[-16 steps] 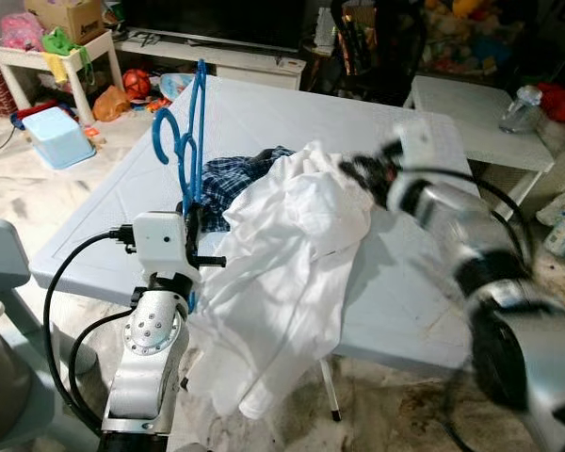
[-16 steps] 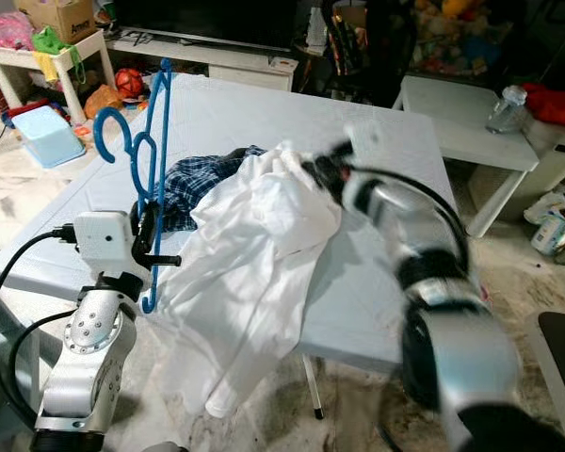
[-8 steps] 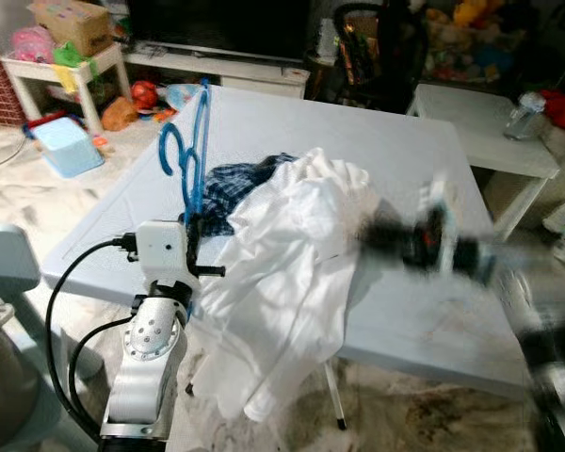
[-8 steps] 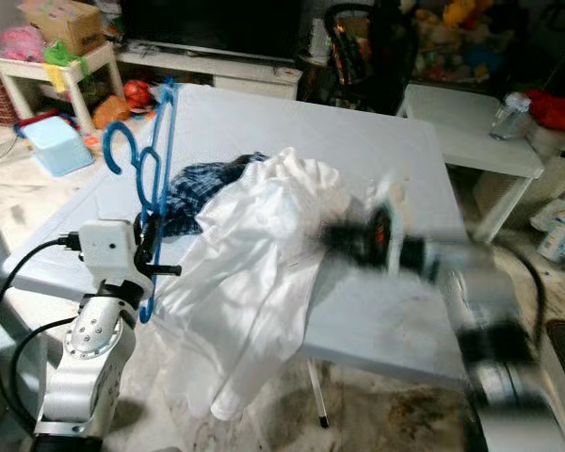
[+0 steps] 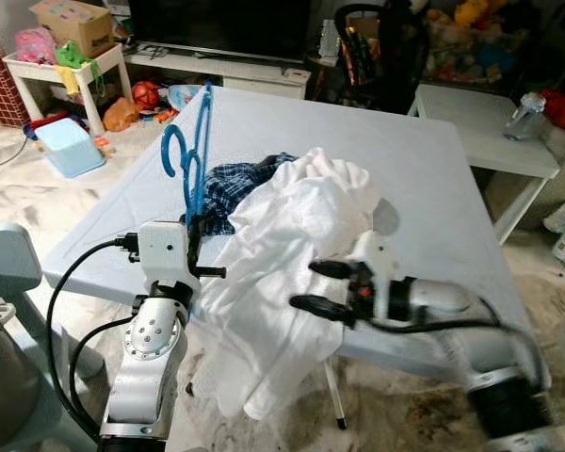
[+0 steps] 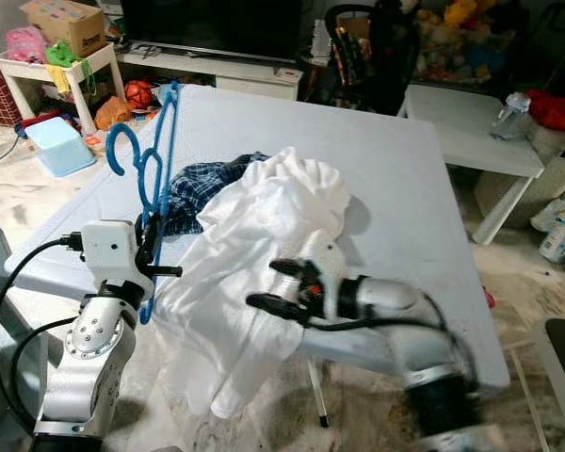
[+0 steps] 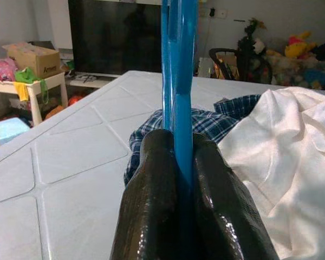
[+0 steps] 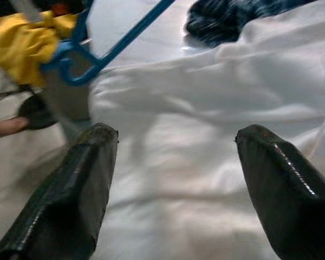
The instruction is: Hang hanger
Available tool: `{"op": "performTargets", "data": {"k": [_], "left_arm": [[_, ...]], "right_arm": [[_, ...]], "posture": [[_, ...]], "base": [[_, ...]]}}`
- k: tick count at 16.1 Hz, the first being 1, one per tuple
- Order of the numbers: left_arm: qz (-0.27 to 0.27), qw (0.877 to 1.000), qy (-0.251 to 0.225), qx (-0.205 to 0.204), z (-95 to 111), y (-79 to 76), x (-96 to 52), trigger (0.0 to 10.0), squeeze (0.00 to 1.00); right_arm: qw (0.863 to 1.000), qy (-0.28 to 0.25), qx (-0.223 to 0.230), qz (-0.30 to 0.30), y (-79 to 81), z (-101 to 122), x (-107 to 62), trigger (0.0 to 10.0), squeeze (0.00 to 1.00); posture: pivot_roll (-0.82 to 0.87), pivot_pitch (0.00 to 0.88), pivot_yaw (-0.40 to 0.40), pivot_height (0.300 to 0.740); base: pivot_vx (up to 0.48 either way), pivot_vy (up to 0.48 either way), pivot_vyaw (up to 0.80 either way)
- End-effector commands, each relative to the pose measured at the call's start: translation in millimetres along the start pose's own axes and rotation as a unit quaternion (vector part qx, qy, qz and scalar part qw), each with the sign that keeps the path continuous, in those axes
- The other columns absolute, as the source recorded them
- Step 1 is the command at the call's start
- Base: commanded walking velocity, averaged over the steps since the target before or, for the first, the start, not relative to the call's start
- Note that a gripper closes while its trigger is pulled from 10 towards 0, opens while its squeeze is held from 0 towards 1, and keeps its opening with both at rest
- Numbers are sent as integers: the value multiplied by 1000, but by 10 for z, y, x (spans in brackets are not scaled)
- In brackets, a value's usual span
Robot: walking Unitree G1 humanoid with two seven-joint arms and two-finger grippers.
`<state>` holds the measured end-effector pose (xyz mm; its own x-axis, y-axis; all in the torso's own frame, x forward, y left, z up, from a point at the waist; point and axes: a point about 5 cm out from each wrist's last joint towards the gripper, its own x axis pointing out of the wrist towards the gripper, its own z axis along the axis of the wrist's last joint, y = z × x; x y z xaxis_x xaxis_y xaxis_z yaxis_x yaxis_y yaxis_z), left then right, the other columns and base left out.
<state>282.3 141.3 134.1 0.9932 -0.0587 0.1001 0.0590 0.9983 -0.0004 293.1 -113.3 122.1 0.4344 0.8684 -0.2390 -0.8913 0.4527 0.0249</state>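
Observation:
A blue plastic hanger [image 5: 192,151] stands upright at the table's near left edge, with my left gripper [image 5: 194,237] shut on its lower part. The left wrist view has the black fingers [image 7: 151,200] pressed on the blue hanger [image 7: 177,81]. A white shirt [image 5: 292,282] lies crumpled on the table and droops over the front edge. My right gripper [image 5: 313,286] is open, low in front of the hanging shirt, fingers pointing left. In the right wrist view the white shirt [image 8: 206,124] lies between the spread fingers [image 8: 76,189].
A blue plaid cloth [image 5: 231,184] lies under the shirt on the pale grey table [image 5: 424,188]. A light blue bin [image 5: 64,146] and a white side table [image 5: 61,61] stand at the far left. A white bench [image 5: 485,118] with a bottle is at the right.
My right gripper has let go of the shirt's top, swung down and toward the front of the table, and now faces the hanging part. The left gripper still holds the hanger.

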Motion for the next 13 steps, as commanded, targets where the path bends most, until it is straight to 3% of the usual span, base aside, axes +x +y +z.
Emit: {"op": "performTargets", "data": {"k": [1,6,7,8,9,13], "left_arm": [[-7,1000,-1,-3,14,-27,12,10000,0],[-10,1000,0,-5,9,-54,20,10000,0],[-10,1000,-1,-5,11,-53,21,10000,0],[-10,1000,-1,-5,12,-55,22,10000,0],[-10,1000,-1,-5,13,-57,22,10000,0],[-8,1000,-1,-6,13,-59,19,10000,0]], "right_arm": [[999,-14,-28,-26,15,83,25,10000,1000],[994,-5,-41,-100,150,25,325,10000,1000],[994,7,-39,-104,191,-8,383,10000,882],[993,11,-39,-107,201,-21,398,10000,882],[992,26,-35,-116,204,-58,422,10000,0],[984,93,-42,-146,232,-301,498,10000,0]], "posture": [[-56,0,-52,740],[-60,0,-51,740],[-60,0,-51,740],[-55,0,-54,740],[-54,0,-55,740],[-51,0,-64,740]], "base": [[0,0,0],[0,0,0],[0,0,0],[0,0,0],[0,0,0],[0,0,0]]}}
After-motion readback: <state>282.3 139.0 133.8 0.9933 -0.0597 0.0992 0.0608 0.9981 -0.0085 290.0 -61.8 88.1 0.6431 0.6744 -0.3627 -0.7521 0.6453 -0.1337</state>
